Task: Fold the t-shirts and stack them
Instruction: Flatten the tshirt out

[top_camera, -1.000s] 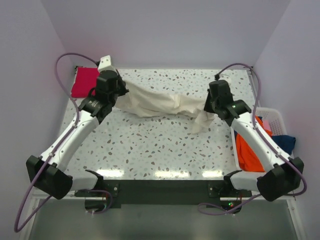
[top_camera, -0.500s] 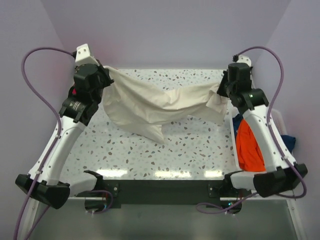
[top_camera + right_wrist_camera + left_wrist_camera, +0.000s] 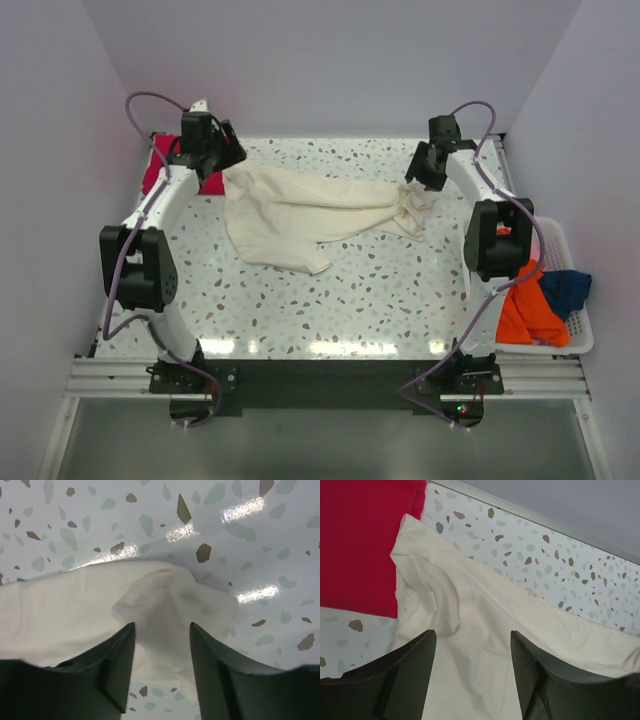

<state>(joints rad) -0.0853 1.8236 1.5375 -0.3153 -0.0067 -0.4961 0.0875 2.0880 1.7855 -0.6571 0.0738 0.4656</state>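
Shows the cream tee sprawled and rumpled across the far half of the speckled worktop, with a narrow bunched end trailing right and a broader part sagging toward the middle. Catches the left gripper at the tee's far-left corner, its fingers spread apart and clamped on nothing. Frames that same gripper from the left wrist, poised above a puckered fold of cream cloth. Sets the red tee flat in the far-left corner of the worktop, with the cream edge touching its right side, as seen close up from the wrist. Puts the right gripper over the tee's far-right end, likewise spread and gripping nothing. Looks down from the right wrist between its dark fingers onto a crumpled cream corner lying on the glossy worktop; cannot tell whether the fingers touch the cloth. Leaves the orange tee and the blue tee heaped together in a white basket off the worktop's right edge, well apart from the cream one.
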